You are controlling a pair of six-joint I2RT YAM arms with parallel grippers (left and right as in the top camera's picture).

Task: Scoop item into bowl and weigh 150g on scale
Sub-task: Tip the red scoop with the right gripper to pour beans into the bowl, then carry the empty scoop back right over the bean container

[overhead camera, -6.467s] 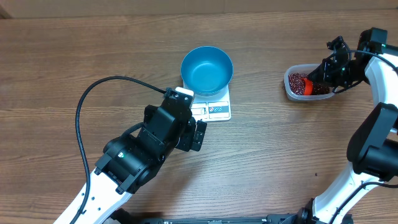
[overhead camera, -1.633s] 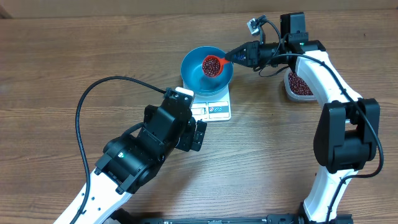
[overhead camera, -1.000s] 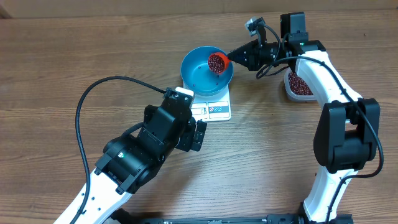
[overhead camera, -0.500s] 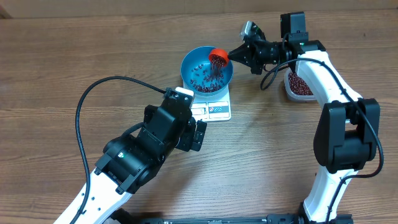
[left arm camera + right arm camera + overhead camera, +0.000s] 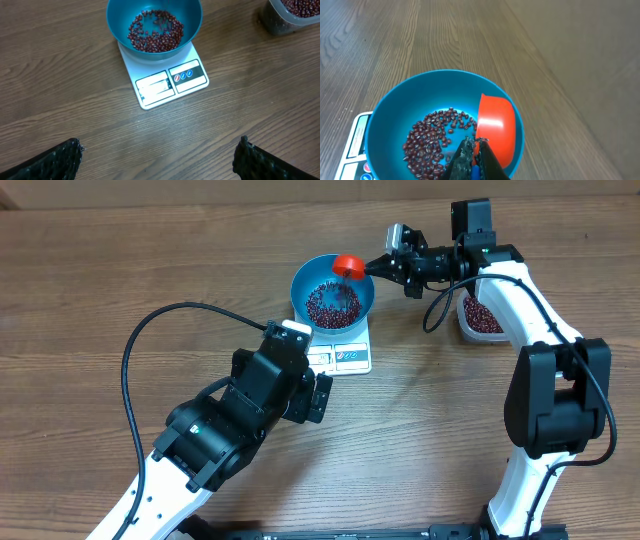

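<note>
Right end effector [image 5: 383, 267], pinched on a red scoop [image 5: 348, 265] tipped over the far rim of the bowl [image 5: 297, 290] on the scale [image 5: 345, 357], seems to be finishing a pour of beans [image 5: 328, 304] into it; next, probably another scoopful from the right-hand tub [image 5: 481, 323].

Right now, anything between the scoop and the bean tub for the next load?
Nothing visible. The right gripper holds the red scoop tipped over the blue bowl; nothing rests on the table between bowl and clear tub.
</note>
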